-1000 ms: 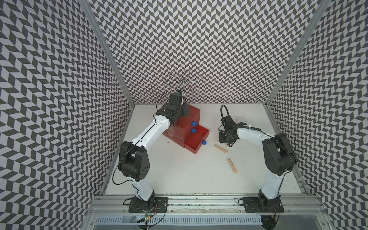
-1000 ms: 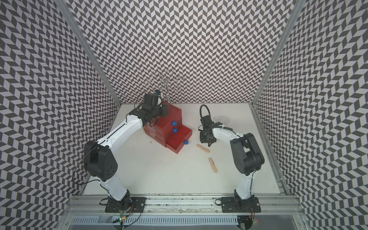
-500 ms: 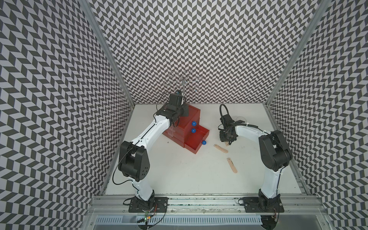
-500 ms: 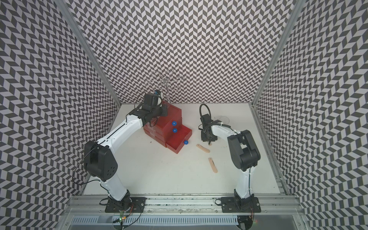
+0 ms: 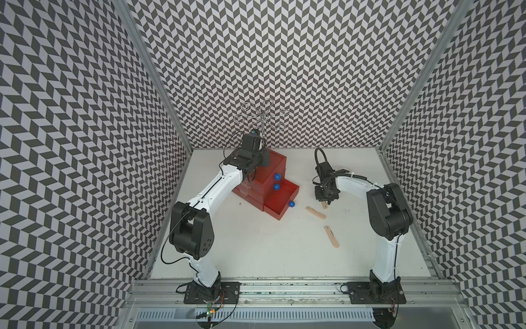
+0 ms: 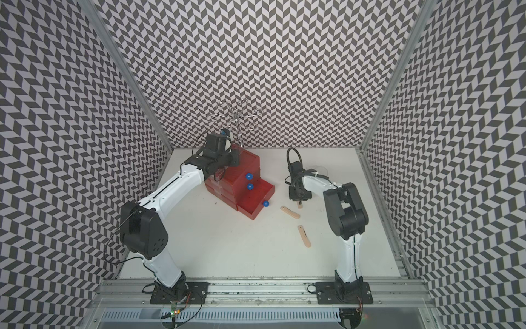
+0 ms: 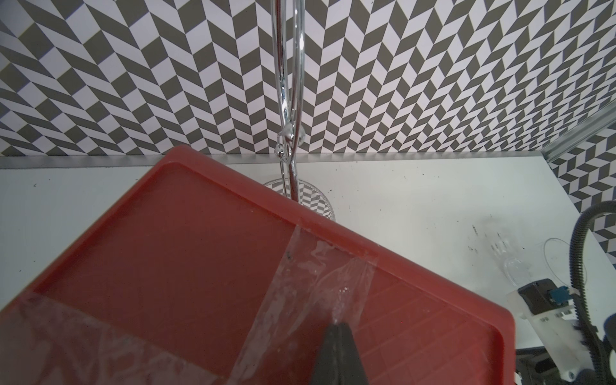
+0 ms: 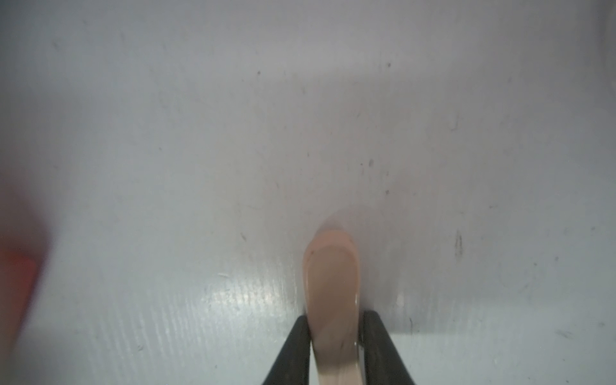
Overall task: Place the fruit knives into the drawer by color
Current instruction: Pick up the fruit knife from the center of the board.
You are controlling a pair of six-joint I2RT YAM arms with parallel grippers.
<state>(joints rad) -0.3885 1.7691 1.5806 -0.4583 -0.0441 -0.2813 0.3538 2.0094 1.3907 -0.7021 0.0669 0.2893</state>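
My right tool [image 8: 336, 316] is pinched on a peach knife [image 8: 331, 280]. One finger [image 8: 296, 346] sits on each side of it, and both touch it. The round end of the knife pokes out past the fingers, low over the white tabletop [image 8: 166, 166]. In both top views this tool points down at the tabletop, to the right of the red drawer box [image 5: 274, 163].

Two other peach knives lie flat on the tabletop. The second knife [image 5: 315, 212] lies just beside my right tool, between it and the open drawer. The third knife [image 5: 331, 236] lies nearer the front, apart from the other two.

The bottom drawer [image 5: 280, 205] is pulled out. Its blue knob [image 5: 291, 204] faces the knives.

My left tool [image 7: 337, 326] is squeezed tight with nothing in it. Its tip sits on top of the red drawer box, right at the clear tape [image 7: 316, 276]. A shiny metal stand [image 7: 290, 100] is just behind the box.
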